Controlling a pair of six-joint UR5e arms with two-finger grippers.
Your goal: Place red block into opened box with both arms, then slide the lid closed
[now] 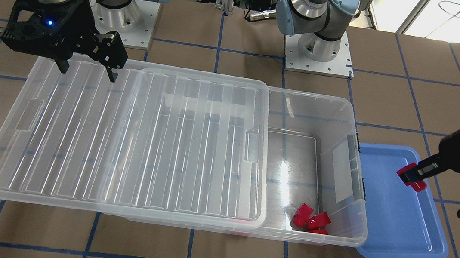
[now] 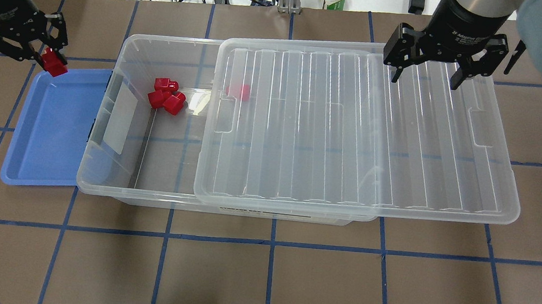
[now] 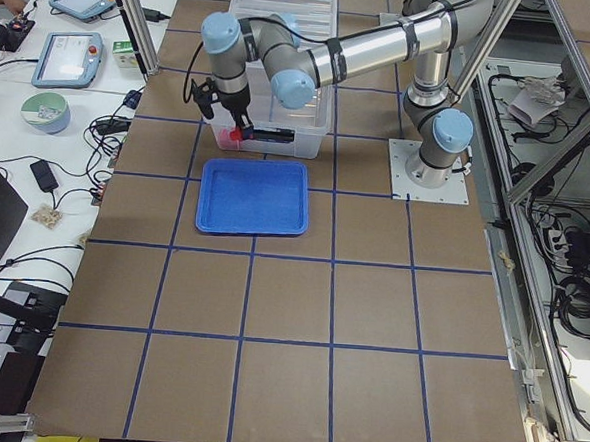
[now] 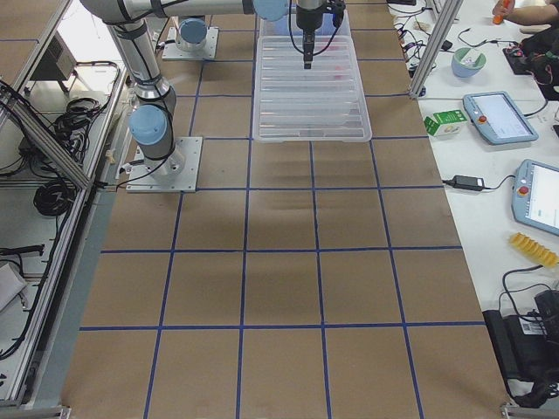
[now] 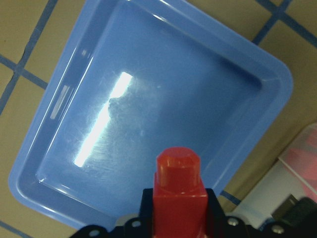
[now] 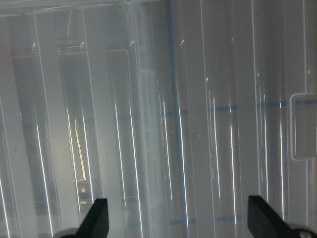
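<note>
Pinching red block [image 2: 54, 66], left gripper [image 2: 49, 59] hangs over edge of blue tray [image 2: 49, 149], beside clear box [image 2: 96, 189]. Right gripper [image 2: 427, 80] spread wide above lid [image 2: 354, 130]; lid covers box partway, overhanging its right end. Loose red blocks [image 2: 166, 96] cluster in uncovered end.

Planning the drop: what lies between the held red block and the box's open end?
In the overhead view, only a corner of the blue tray, bare, then the box's end wall. The left gripper is shut on the red block.

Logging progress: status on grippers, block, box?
Left gripper shut on red block over blue tray. Right gripper open above lid. Box partly uncovered, other red blocks inside.
</note>
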